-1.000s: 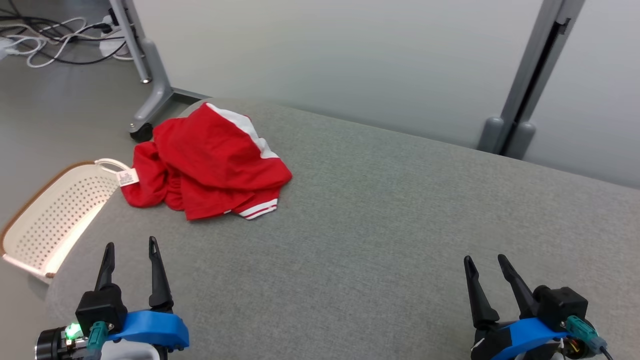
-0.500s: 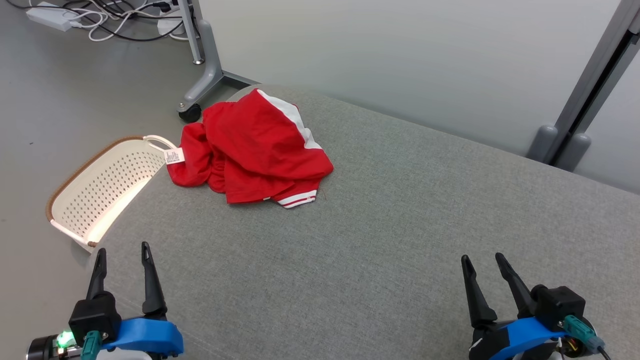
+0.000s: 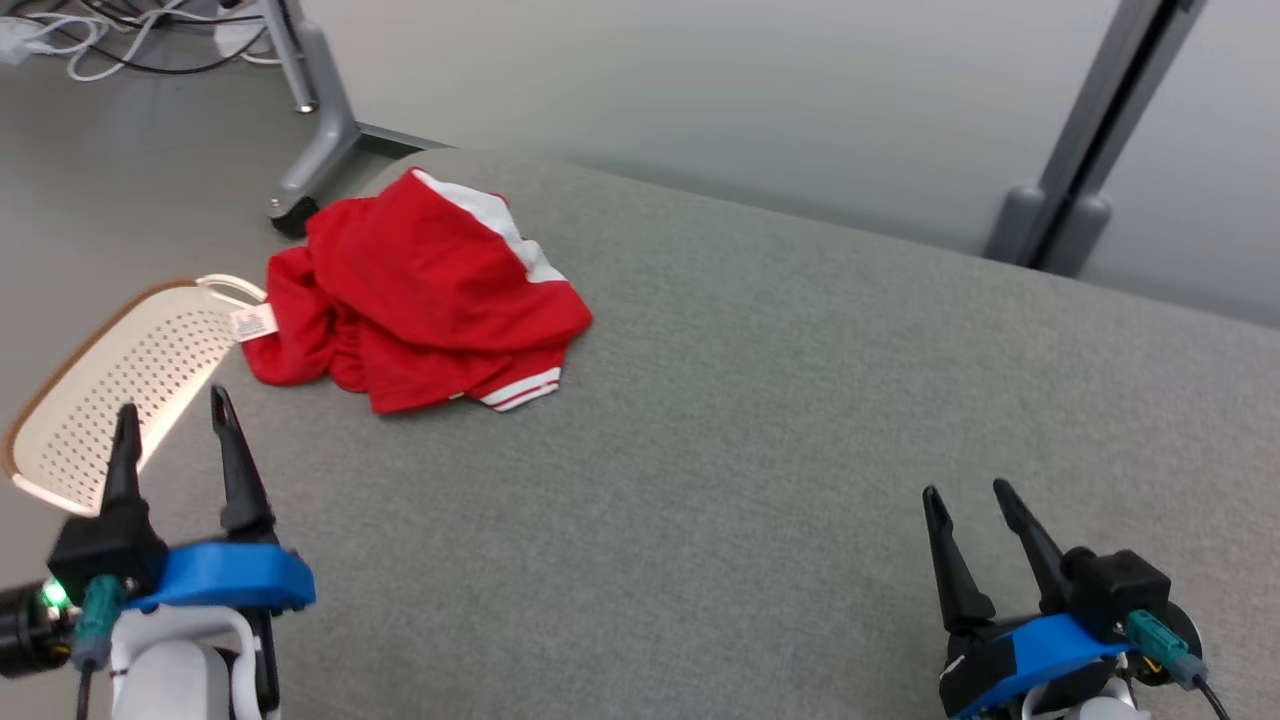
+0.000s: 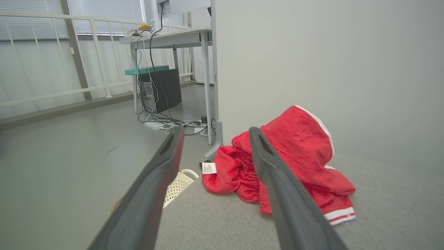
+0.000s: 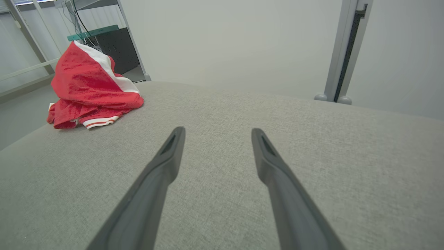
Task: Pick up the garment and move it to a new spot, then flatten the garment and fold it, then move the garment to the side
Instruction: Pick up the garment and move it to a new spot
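The left gripper (image 3: 172, 402) sits at the lower left of the head view with its two dark fingers spread apart and nothing between them. Its tips hang over the left edge of the grey cushion (image 3: 750, 400). In the left wrist view the fingers point toward the garment (image 4: 301, 146); the right-hand finger crosses in front of the red cloth in that view, but the tips stand apart from it.

The right gripper (image 3: 966, 488) is at the lower right, its fingers likewise parted and empty. It is above bare grey fabric and well apart from the garment.

The garment is a red piece with a broad white stripe and a white hem banded with red. It lies crumpled in a heap near the far left corner of the cushion, resting on the fabric and held by neither gripper. From the right wrist view it rises as a peaked mound at the upper left. A small white label (image 3: 254, 322) sticks out from its left side, toward the basket (image 3: 90, 420).

The basket is white and perforated with a brown rim. It stands on the floor just beside the cushion's left edge, partly hidden behind it.

Beyond the cushion stands a pale grey partition (image 3: 700, 80) on a grey leg (image 3: 318, 140) that ends in a dark caster. Loose cables (image 3: 90, 55) lie on the floor at the far left, and a grey post (image 3: 1100, 120) rises at the far right
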Robot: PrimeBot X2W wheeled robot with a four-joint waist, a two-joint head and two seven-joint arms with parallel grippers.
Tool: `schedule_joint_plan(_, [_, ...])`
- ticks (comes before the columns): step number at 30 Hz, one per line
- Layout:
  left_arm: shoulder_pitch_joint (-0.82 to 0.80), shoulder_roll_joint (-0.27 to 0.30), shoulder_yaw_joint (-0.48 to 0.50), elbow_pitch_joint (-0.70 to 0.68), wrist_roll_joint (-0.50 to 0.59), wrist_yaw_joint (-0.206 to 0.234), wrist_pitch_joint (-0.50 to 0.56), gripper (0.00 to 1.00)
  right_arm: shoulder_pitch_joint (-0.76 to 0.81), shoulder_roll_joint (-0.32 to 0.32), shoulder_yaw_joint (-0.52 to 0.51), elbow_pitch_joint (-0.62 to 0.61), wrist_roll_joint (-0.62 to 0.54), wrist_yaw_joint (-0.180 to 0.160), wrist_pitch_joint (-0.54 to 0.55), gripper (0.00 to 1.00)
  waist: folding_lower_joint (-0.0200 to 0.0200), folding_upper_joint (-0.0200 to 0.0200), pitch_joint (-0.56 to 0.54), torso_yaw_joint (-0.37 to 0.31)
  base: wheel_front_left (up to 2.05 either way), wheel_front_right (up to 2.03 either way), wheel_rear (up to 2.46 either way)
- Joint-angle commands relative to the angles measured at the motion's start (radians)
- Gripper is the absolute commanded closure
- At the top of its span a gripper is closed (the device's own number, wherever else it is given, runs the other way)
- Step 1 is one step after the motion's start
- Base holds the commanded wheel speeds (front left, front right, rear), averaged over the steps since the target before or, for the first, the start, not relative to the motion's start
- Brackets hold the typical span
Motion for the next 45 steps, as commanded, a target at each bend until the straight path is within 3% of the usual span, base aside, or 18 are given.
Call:
schedule_joint_plan(1, [-0.072,0.015,0.014,0.005,-0.008,-0.009,-0.003,0.0,-0.027,-0.006,-0.006,-0.014,-0.023,0.002,-0.004,0.0,0.0,0.0,0.027,-0.029,0.0,0.0,0.0])
schedule_joint_plan(13, [-0.467,0.109,0.09,0.128,-0.046,-0.031,-0.001,0.0,-0.119,-0.048,-0.036,-0.109,-0.103,0.002,-0.004,0.0,0.0,0.0,0.251,-0.189,0.0,0.0,0.0])
schedule_joint_plan(17, [-0.586,0.156,0.083,0.27,-0.046,-0.045,0.01,0.0,-0.142,-0.061,-0.042,-0.143,-0.109,0.002,-0.004,0.0,0.0,0.0,0.311,-0.232,0.0,0.0,0.0])
schedule_joint_plan(26, [-0.74,0.237,0.043,0.628,-0.058,-0.102,0.217,0.0,-0.153,-0.077,-0.05,-0.224,-0.104,0.002,-0.004,0.0,0.0,0.0,0.381,-0.268,0.0,0.0,0.0])
schedule_joint_plan(35, [-0.776,0.215,0.019,0.821,-0.12,-0.139,0.37,0.0,-0.134,-0.07,-0.046,-0.245,-0.114,0.002,-0.004,0.0,0.0,0.0,0.382,-0.257,0.0,0.0,0.0])
schedule_joint_plan(36, [-0.779,0.215,0.014,0.828,-0.122,-0.141,0.37,0.53,-0.133,-0.07,-0.044,-0.242,-0.113,0.002,-0.004,0.0,0.0,0.0,0.377,-0.255,0.0,0.0,0.0])
schedule_joint_plan(37, [-0.78,0.217,0.012,0.833,-0.124,-0.141,0.364,0.88,-0.132,-0.069,-0.039,-0.239,-0.112,0.002,-0.004,0.0,0.0,0.0,0.372,-0.255,0.0,0.0,0.0])
schedule_joint_plan(38, [-0.783,0.217,0.014,0.835,-0.133,-0.141,0.354,1.0,-0.132,-0.067,-0.035,-0.236,-0.11,0.002,-0.004,0.0,0.0,0.0,0.365,-0.255,0.0,0.0,0.0])
schedule_joint_plan(45, [-0.816,0.236,-0.019,0.779,-0.12,-0.146,0.183,1.0,-0.118,-0.049,-0.021,-0.21,-0.089,0.002,-0.004,0.0,0.0,0.0,0.293,-0.271,0.0,0.0,0.0])
